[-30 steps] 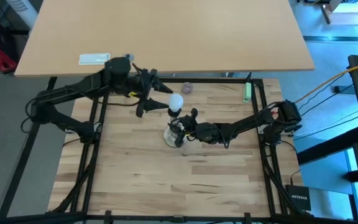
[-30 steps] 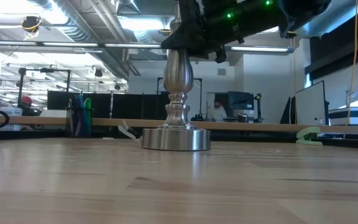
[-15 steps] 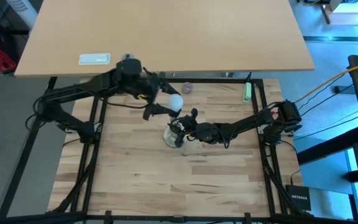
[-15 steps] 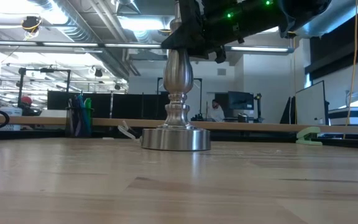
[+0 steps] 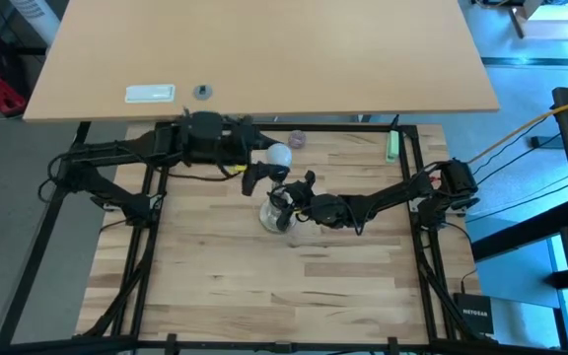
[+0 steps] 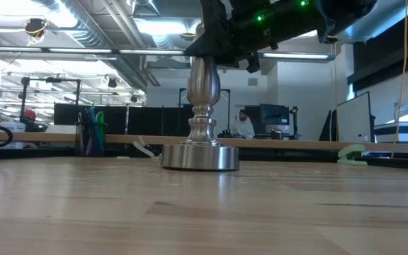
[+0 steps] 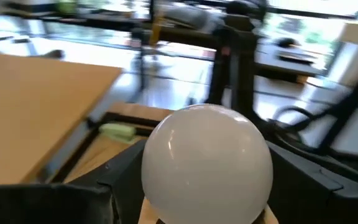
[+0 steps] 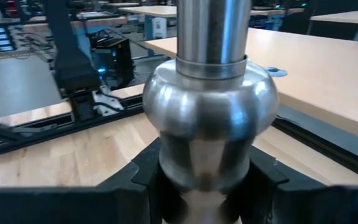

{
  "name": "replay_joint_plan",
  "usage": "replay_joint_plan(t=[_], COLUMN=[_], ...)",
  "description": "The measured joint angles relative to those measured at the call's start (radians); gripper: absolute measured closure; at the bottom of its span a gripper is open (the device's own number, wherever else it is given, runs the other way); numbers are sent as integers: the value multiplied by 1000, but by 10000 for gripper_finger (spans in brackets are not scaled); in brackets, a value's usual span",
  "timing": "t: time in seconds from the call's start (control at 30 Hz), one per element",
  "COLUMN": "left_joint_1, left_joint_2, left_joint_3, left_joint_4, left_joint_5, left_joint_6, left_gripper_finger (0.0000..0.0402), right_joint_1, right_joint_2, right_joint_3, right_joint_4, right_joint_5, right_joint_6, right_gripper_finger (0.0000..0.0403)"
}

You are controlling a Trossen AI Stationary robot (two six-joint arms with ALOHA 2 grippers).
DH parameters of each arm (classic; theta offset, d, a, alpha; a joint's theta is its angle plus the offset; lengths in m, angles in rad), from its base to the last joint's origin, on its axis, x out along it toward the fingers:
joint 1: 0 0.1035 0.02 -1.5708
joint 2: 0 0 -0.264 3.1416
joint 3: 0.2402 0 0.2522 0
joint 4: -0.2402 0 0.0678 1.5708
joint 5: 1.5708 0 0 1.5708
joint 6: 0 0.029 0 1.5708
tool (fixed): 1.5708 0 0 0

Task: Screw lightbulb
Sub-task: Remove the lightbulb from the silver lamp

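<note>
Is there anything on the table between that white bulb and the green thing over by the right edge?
Just a small greyish knob near the lightbulb held in the left claw; beyond it, bare wood up to the green piece, seen from above.

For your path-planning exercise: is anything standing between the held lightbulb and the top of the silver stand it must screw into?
Nothing visible does. The left gripper holds the lightbulb on top of the stand, whose stem the right gripper clamps lower down.

Bulb's [image 7: 207,163] screw base is hidden behind its globe in the left wrist view. From table height the stand's [image 6: 200,157] socket vanishes behind the right arm. Small round thing [image 5: 297,139] by the far rail — too tiny to tell.
</note>
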Motion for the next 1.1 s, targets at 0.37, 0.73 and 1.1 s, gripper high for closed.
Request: replay_joint_plan(t=[0.37, 0.73, 1.1], left_joint_1=[-181, -186, -179], left_joint_2=[27, 18, 4], left_joint_3=[0, 17, 167], left_joint_4=[36, 4, -213], left_joint_5=[-486, -386, -362], left_joint_6=[-232, -88, 92], left_gripper_finger=[133, 110, 89], right_joint_1=[1, 1, 0], right_joint_2=[1, 0, -1], right_joint_3=[-1, -2, -3], right_joint_4=[-4, -5, -7], right_joint_5=[91, 69, 54], right_joint_6=[-14, -22, -17], right_gripper_finger=[265, 265, 265])
